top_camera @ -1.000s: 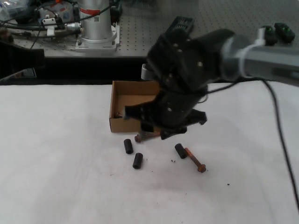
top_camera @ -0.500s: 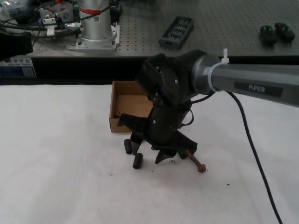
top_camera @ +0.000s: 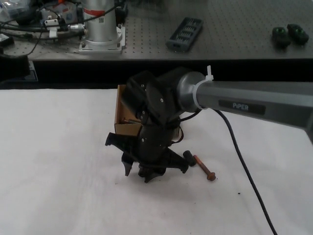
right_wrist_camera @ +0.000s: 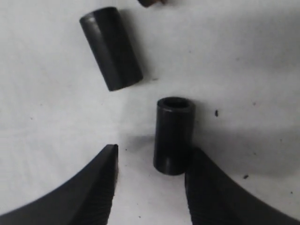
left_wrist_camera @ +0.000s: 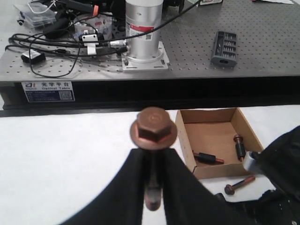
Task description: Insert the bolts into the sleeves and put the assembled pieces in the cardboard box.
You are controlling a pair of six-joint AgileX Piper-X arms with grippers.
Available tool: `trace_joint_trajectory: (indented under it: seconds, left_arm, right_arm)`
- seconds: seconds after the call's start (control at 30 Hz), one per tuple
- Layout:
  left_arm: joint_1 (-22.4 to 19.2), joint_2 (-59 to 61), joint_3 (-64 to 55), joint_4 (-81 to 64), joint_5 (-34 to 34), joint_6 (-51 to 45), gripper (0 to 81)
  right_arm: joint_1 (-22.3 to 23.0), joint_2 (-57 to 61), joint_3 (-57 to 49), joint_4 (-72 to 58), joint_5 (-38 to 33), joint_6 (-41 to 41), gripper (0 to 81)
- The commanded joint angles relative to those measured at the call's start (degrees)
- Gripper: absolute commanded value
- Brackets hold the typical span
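L hand [left_wrist_camera: 153,161]: clenched on bolt [left_wrist_camera: 153,129]; shank pinched btw both fingers, hex head just past the fingertips.
R hand [right_wrist_camera: 152,152]: released, fingers spread, low over desk [top_camera: 58,171], nothing gripped.
Near sleeve [right_wrist_camera: 173,136]: lying on desk btw R hand's fingers, against one finger w/ a gap to the other; open end points away from the hand.
Far sleeve [right_wrist_camera: 111,48]: just past R hand's fingertips, tilted, apart from Near sleeve.
Cardboard box [left_wrist_camera: 220,169]: on desk, ahead of L hand and off to one side; right behind R hand in high view.
Box contents: assembled piece [left_wrist_camera: 208,158] near front wall, second piece [left_wrist_camera: 240,147] by a side wall.
Loose bolt [left_wrist_camera: 239,183]: on desk just outside box's front wall.
Third sleeve [top_camera: 188,155]: beside R hand, w/ another bolt [top_camera: 204,168] end-on to it; can't tell if inserted.
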Motion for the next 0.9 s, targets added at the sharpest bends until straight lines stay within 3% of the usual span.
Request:
trace_joint_trajectory:
  seconds: [0.0,0.3,0.6,0.87]
  left_arm:
    - [0.17,-1.65,-0.21,1.47,-0.44,0.84,0.6]
    - [0.17,-3.14,-0.21,1.74,-0.44,2.10,0.6]
    - [0.17,-3.14,-0.21,1.56,-0.44,3.34,0.6]
    - [0.17,-3.14,-0.21,1.35,-0.44,3.33,0.6]
  right_arm:
    - [-0.26,0.73,-1.21,-1.69,0.51,1.58,34.1]
    - [-2.07,1.14,-2.18,-0.85,1.26,1.58,33.2]
    - [-2.10,1.14,-2.18,0.71,1.98,0.06,7.8]
    - [-2.00,1.14,-2.18,3.51,3.07,-2.99,6.2]
